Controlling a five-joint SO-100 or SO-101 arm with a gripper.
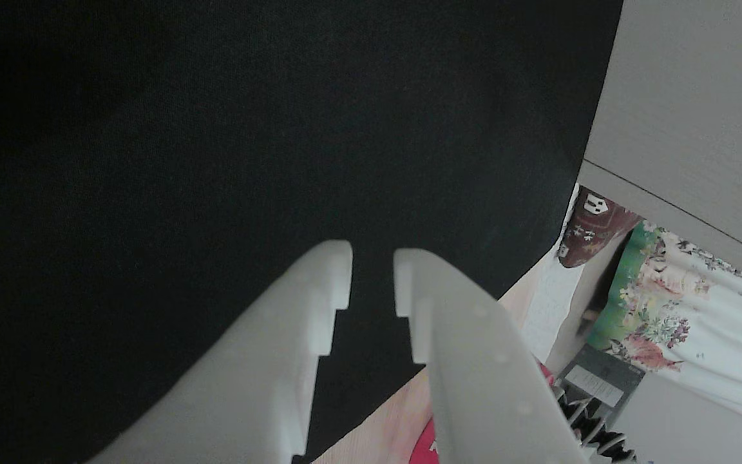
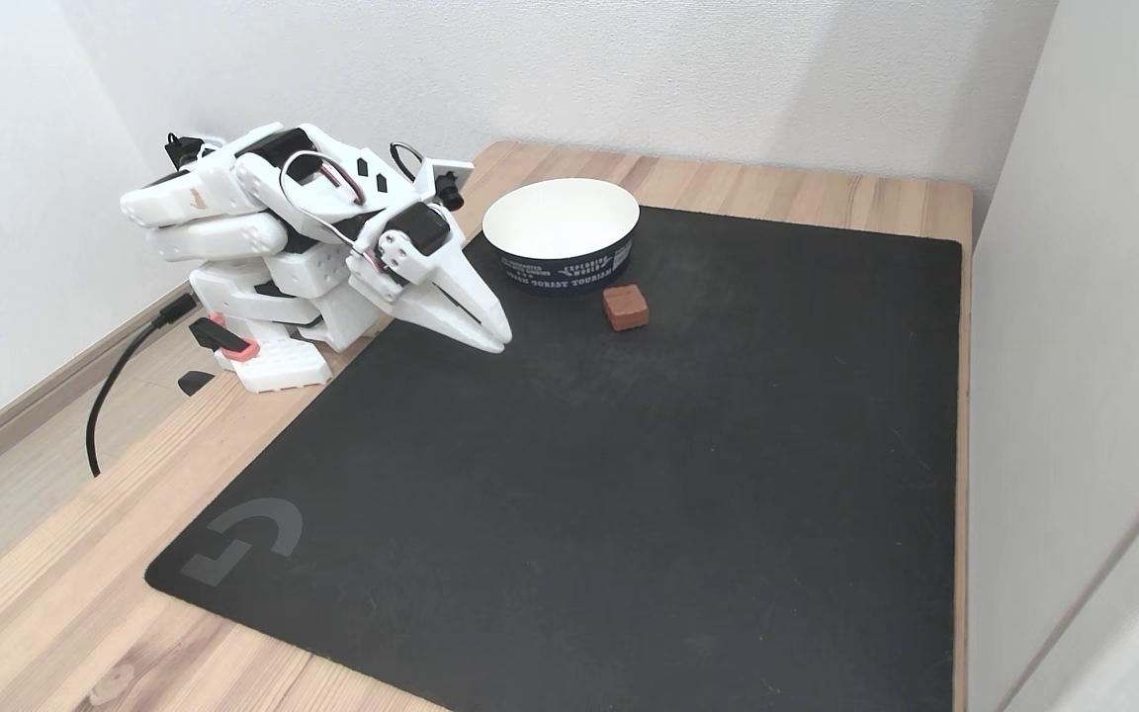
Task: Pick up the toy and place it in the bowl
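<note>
My gripper [image 2: 498, 339] hangs low over the far-left part of the black mat [image 2: 629, 475], fingertips just above the cloth and close to its left border, where the wooden table [image 2: 65, 593] begins. In the other view my two white fingers [image 1: 319, 303] stand a narrow slot apart, nothing between them, only dark mat [image 1: 216, 129] showing through the gap; in the fixed view they look nearly together. So I am slightly parted and holding nothing.

Ahead of my tips, and a little to the right as the fixed view shows it, the toy [image 2: 626, 307] sits on the mat, a small reddish block, well apart from me with bare mat between us. Just behind it, near but not touching, stands the bowl [image 2: 562, 237], white inside with a dark printed band round its wall, resting at the mat's far edge.

Beyond my tips the mat runs wide and bare to the right and toward the camera. A pale wall panel [image 2: 1084, 346] closes the table's right side; the white back wall [image 2: 629, 69] closes the far side.

My arm [image 2: 273, 227] is folded back on itself over its base [image 2: 268, 361] at the table's left edge, upper links stacked flat, wrist tipped down and forward so my fingers slope toward the mat. A black cable [image 2: 110, 396] trails off the left edge.
</note>
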